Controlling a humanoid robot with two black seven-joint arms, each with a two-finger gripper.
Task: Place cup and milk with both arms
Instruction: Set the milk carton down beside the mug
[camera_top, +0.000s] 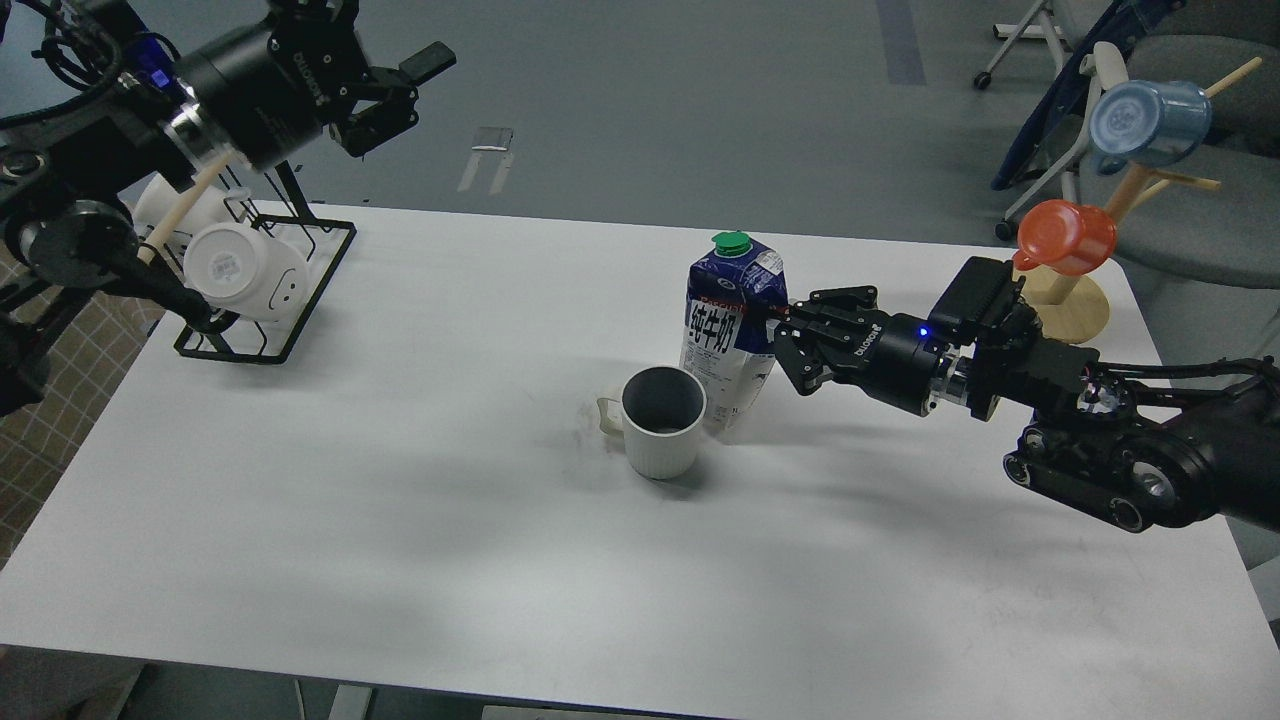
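Table (400, 520): white top, you're looking down on it from the head cam; cup & milk stand near its middle.
Milk (728, 335): tall carton, upright, dark blue top, white lower part w/ blue Chinese lettering, green screw cap up top. Sits center-right of table.
Cup (662, 420): off-white mug, dark grey inside, upright, mouth up. Small loop handle points left. Stands just in front-left of the milk; from this angle it overlaps the carton base, can't tell if they touch.
Right gripper (785, 345): comes in from the right, low over the table, fingers at the milk's right side. Fingers nearly closed, tips right at the carton edge; you can't tell from this view whether they actually press it.
Left gripper (400, 90): raised high at upper left, over the floor beyond the table's far edge, well apart from cup & milk. Fingers spread apart, nothing between them.
Rack (270, 300): black wire rack at the table's far-left corner, a smooth white mug w/ barcode sticker lying on it.
Cup tree (1075, 300): wooden stand at far-right edge, an orange plastic cup & a blue plastic cup hung on its pegs.
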